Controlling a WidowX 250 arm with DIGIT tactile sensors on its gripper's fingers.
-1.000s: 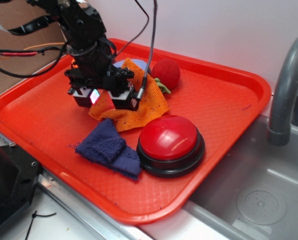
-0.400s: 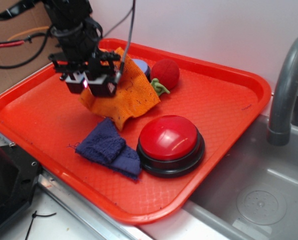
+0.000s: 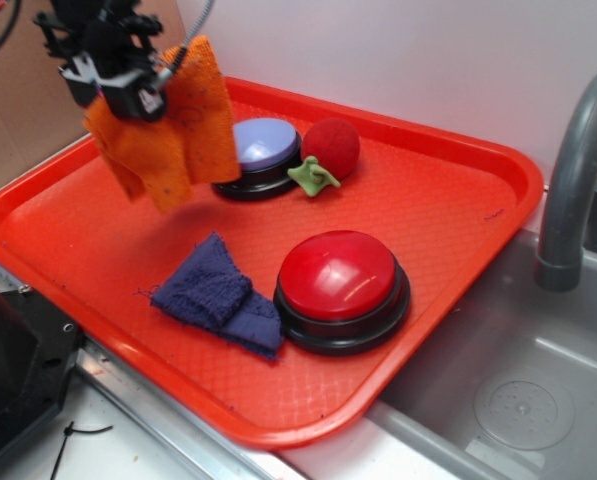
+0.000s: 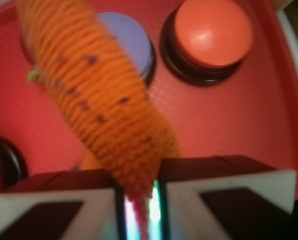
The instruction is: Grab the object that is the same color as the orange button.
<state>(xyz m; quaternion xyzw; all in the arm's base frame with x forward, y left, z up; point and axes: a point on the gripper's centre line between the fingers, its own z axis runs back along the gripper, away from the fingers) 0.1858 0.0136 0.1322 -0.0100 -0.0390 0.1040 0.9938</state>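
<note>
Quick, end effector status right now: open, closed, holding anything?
End effector: closed on the orange cloth, which hangs clear above the tray.

A rough, looped orange terry cloth (image 3: 168,125), flecked with dark thread, was seen above a glossy, fine-textured red plastic tray (image 3: 458,210). The red button (image 3: 338,273) dome was smooth and shiny; the blue cloth (image 3: 216,295) was matt knit.

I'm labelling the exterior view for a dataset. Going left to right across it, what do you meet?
End effector holding the orange cloth → blue cloth → lavender button → red ball → big red button → grey faucet.
</note>
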